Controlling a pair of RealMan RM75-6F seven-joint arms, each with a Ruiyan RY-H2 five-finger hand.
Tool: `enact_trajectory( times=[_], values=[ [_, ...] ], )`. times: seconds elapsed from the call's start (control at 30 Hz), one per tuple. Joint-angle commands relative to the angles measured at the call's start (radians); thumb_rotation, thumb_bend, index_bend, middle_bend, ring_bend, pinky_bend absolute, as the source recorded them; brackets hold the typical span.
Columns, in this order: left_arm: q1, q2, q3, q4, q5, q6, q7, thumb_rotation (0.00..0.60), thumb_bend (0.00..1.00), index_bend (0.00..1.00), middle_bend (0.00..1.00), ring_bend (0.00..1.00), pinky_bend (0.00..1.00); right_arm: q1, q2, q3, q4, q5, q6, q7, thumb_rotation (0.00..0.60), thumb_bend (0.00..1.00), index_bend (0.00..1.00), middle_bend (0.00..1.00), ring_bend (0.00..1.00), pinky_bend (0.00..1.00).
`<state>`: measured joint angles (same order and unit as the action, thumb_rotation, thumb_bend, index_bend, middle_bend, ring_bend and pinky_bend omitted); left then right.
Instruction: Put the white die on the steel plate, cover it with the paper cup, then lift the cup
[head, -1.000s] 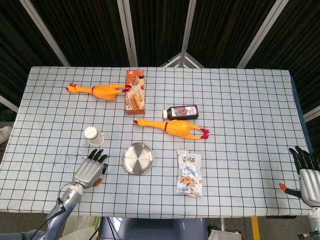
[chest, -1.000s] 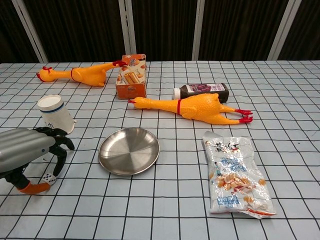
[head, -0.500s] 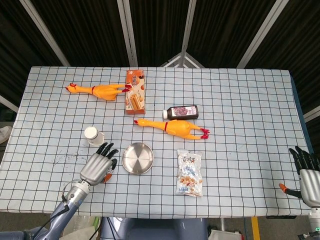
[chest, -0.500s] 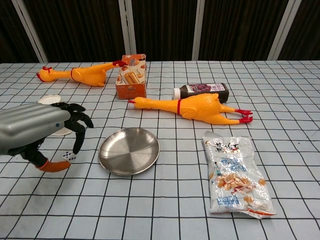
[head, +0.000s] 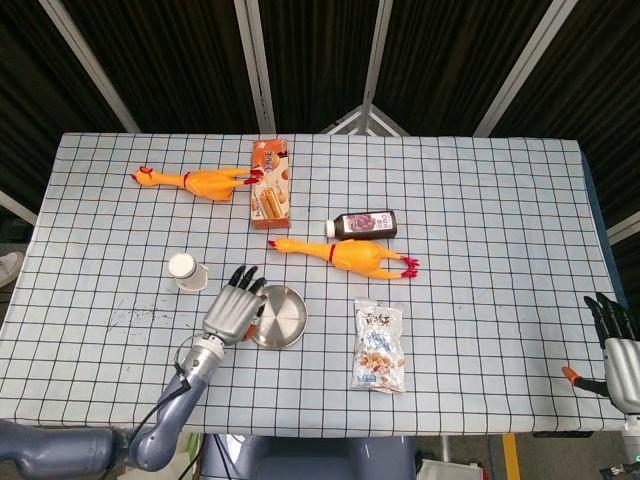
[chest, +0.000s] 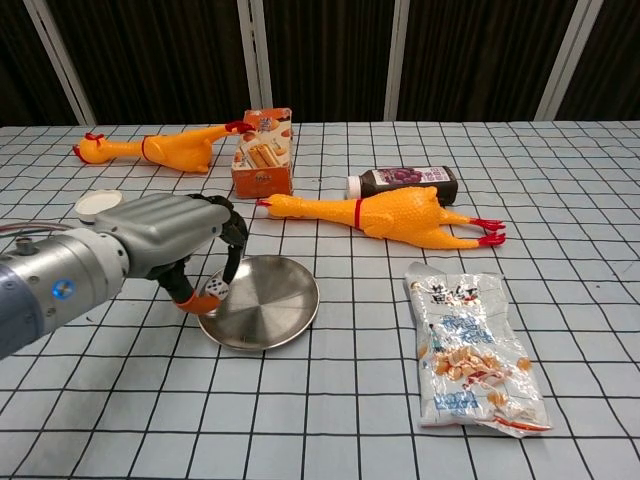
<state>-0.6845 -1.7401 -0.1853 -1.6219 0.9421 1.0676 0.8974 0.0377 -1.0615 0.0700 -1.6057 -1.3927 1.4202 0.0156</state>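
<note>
Over steel plate (chest: 265, 315) rim, left hand (chest: 175, 235), white die (chest: 214, 290) pinched

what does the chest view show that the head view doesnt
Only the chest view shows the white die, pinched in the left hand over the steel plate's left rim. Only the head view shows the right hand, fingers spread, at the table's near right corner, and the whole paper cup. Both show the left hand, plate, two rubber chickens, box, bottle and snack bag.
</note>
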Motion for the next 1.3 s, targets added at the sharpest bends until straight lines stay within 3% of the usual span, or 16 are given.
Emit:
enact_trajectory(
  times=[0.03, 0.4, 0.63, 0.97, 1.13, 1.3],
  values=[
    [-0.040, -0.064, -0.021, 0.072, -0.027, -0.021, 0.005, 0.600, 0.47, 0.54, 0.16, 0.00, 0.00, 0.002, -0.001, 0.003, 0.005, 0.007, -0.005, 0.004, 0.600, 0.12, 0.06, 0.05, 0.05, 0.00],
    [-0.094, -0.162, -0.032, 0.209, -0.054, -0.044, -0.002, 0.600, 0.47, 0.54, 0.16, 0.00, 0.00, 0.006, -0.002, 0.003, 0.010, 0.010, -0.016, 0.003, 0.600, 0.12, 0.06, 0.05, 0.05, 0.00],
    [-0.098, -0.165, -0.030, 0.219, -0.066, -0.039, -0.005, 0.600, 0.41, 0.41, 0.14, 0.00, 0.00, 0.006, -0.001, 0.003, 0.009, 0.014, -0.017, 0.003, 0.600, 0.12, 0.06, 0.05, 0.05, 0.00],
    [-0.106, -0.072, -0.026, 0.104, -0.071, -0.068, -0.053, 0.600, 0.38, 0.23, 0.08, 0.00, 0.00, 0.007, 0.001, 0.002, 0.002, 0.016, -0.023, 0.005, 0.600, 0.12, 0.06, 0.05, 0.05, 0.00],
    [-0.098, -0.003, -0.037, -0.012, -0.049, -0.034, -0.080, 0.600, 0.38, 0.21, 0.06, 0.00, 0.00, 0.006, 0.003, 0.000, -0.004, 0.014, -0.022, 0.001, 0.600, 0.12, 0.06, 0.05, 0.05, 0.00],
    [-0.078, 0.099, -0.046, -0.176, 0.001, 0.035, -0.086, 0.600, 0.40, 0.25, 0.07, 0.00, 0.00, 0.005, 0.005, 0.000, -0.010, 0.010, -0.017, -0.003, 0.600, 0.12, 0.06, 0.05, 0.05, 0.00]
  ],
)
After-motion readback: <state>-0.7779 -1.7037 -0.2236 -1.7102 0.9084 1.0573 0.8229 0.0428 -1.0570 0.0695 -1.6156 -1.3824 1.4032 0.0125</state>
